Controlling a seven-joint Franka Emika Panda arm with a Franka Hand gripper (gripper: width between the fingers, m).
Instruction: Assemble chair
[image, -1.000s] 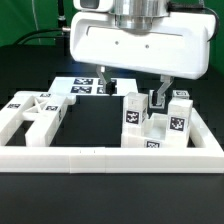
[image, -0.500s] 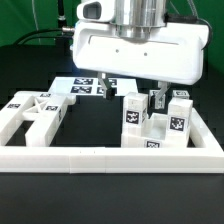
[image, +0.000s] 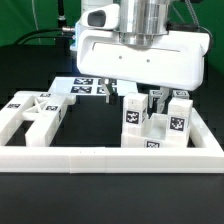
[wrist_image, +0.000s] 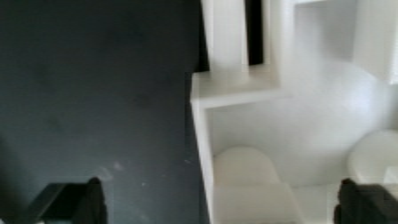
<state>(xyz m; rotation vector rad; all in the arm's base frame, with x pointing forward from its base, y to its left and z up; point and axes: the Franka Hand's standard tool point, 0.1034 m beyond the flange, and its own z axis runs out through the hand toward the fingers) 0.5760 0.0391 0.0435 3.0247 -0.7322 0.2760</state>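
Hovering above the parts, the arm looks to be at the picking stage, and as far as I can judge no chair pieces are joined yet. Starting at the exterior view's left: a white frame of two joined bars lies on the black table (image: 85, 128) just inside the border rail (image: 110, 158), with nothing touching it. Moving along, the marker board (image: 88, 87) sits flat at the far middle. Then the gripper (image: 132, 93), jaws spread wide and holding nothing, hangs over the right-hand heap. On the right are the posts and bars (image: 152, 122), chunky white blocks packed against one another near the rail. The wrist view looks straight down on them, with one dark fingertip (wrist_image: 71, 200) over bare table and the other over white plastic. Next move, I'd say: settle on one post, line the jaws across its narrow faces, drop and close. The risk is nudging a neighbour, since they're packed so tight. There is no readable writing and no brand, only black-and-white square tags on the parts and the board
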